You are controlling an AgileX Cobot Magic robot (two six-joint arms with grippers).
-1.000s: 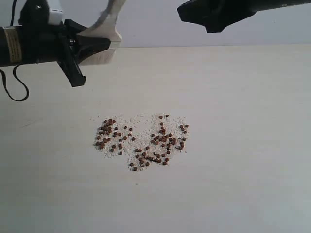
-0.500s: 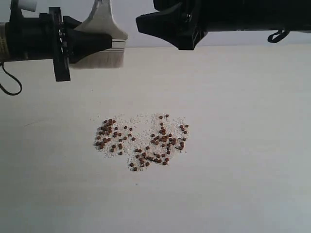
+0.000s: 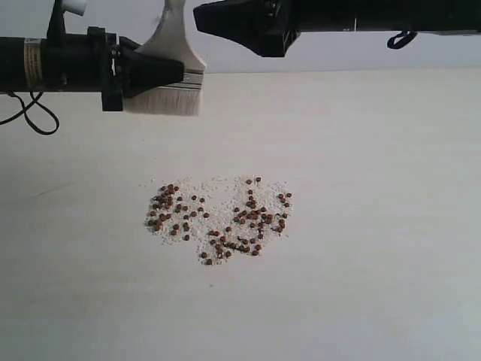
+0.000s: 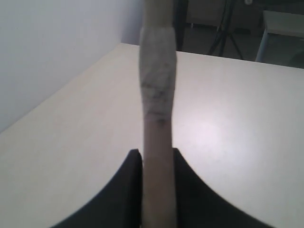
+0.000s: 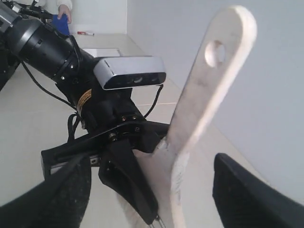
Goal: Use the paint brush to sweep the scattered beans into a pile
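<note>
Up and to the left of the beans, on their far side in the exterior view, the black left gripper (image 3: 174, 73) hangs clear of the pale, flat table (image 3: 376, 226). It is clamped on the wide, flat paint brush (image 3: 178, 56) with cream bristles, a silver metal ferrule and a light wooden handle. It grips at the ferrule, bristles pointing down and off the surface. The left wrist view shows the brush edge-on, squeezed between two dark fingers (image 4: 128, 190).

The tiny, round, reddish-brown beans (image 3: 218, 218) lie in a loose, spread patch among whitish grains (image 3: 218, 188), well apart from the bristles and not yet gathered.

Above the beans' far side, just right of the brush handle, the black right gripper (image 3: 214, 19) has its jaws apart. In its wrist view the holed handle appears between them, seemingly untouched.

Likely risks:
- If the right gripper closes on the handle while the left is clamped, a mistimed release could twist or drop the brush onto the beans.
- Round beans roll, so a fast or heavy stroke would flick them outward.
- The patch looks wider than the bristles, so beans may slip round the ends.
</note>
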